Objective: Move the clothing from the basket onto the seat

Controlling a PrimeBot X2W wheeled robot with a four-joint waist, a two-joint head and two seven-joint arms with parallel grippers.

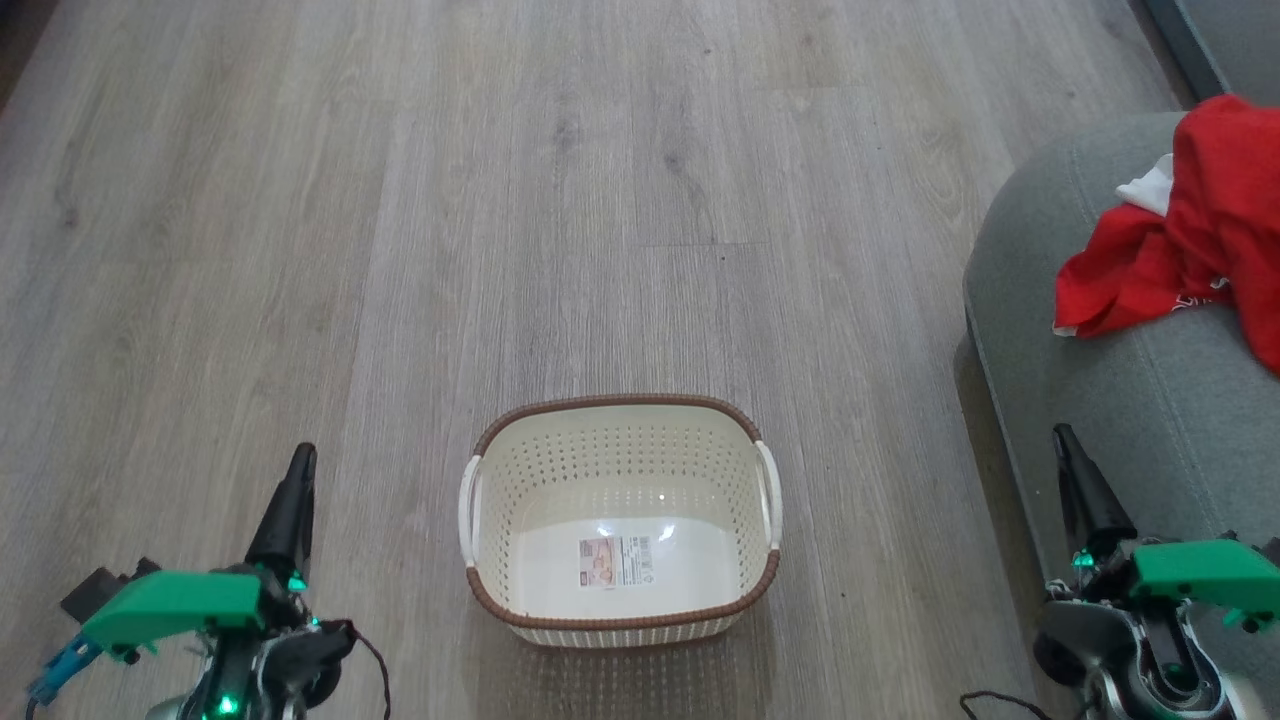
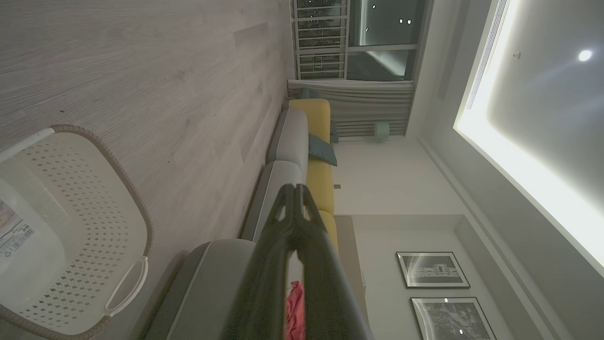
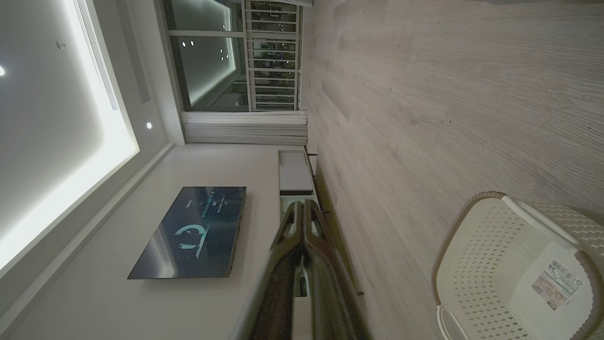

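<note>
Wood floor (image 1: pixel 300 200), basket (image 1: pixel 615 401) empty at 6 o'clock; clothing (image 1: pixel 1200 240) at 2 o'clock lies near seat (image 1: pixel 1050 300) edge, could slide off. Closed, empty: left gripper (image 1: pixel 302 458), right gripper (image 1: pixel 1064 438).

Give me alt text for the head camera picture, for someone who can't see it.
An empty cream basket sits on a grey wood floor, while red clothing lies heaped on the grey seat at right. The left tool and right tool, both shut, rest at the bottom corners.

Clothing (image 1: pixel 1190 250) on seat (image 1: pixel 1110 420); basket (image 1: pixel 620 620) left.
</note>
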